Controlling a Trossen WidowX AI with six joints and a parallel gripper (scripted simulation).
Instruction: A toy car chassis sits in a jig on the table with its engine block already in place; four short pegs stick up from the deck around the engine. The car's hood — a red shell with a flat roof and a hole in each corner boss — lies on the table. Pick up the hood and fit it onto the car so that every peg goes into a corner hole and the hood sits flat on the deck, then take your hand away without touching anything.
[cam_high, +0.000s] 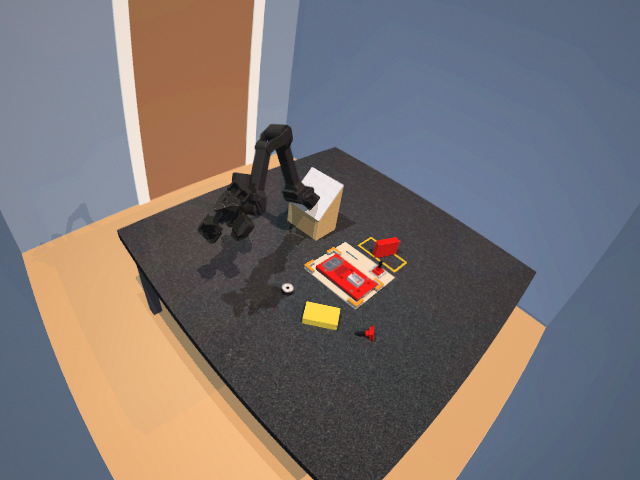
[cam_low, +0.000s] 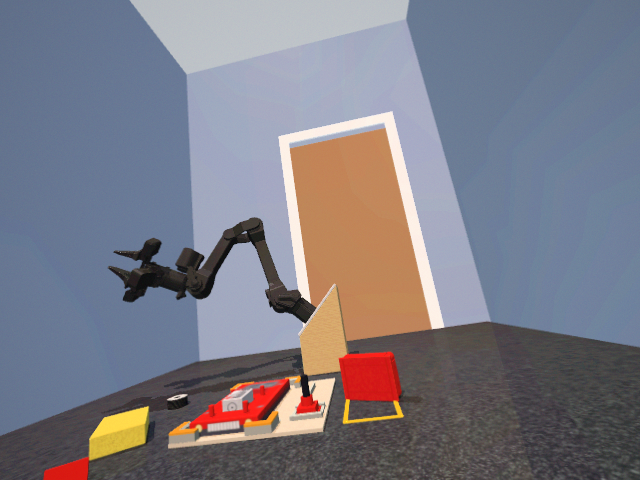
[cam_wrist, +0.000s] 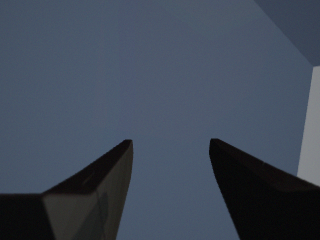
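The hood (cam_high: 386, 247) (cam_low: 369, 377), a red shell, stands on edge by the yellow outline, beyond the jig in the top view. Its corner holes cannot be made out. The red chassis (cam_high: 339, 270) (cam_low: 269, 399) sits between orange-topped corner blocks on the beige jig board (cam_high: 364, 262) (cam_low: 316, 426). The grey engine block (cam_high: 355, 279) (cam_low: 236, 400) is on its deck, with short red pegs around it. My gripper (cam_high: 225, 231) (cam_low: 112, 259) (cam_wrist: 171, 146) is open and empty, raised well above the table and away from hood and chassis. The wrist view shows only fingers and walls.
A red piece with a black handle (cam_high: 379, 270) (cam_low: 307, 402) stands upright on the jig board; a similar one (cam_high: 369, 333) lies on the table. A yellow block (cam_high: 321, 315) (cam_low: 119, 431), a small wheel (cam_high: 287, 288) (cam_low: 177, 401) and a slanted wooden block (cam_high: 327, 217) (cam_low: 325, 343) stand around.
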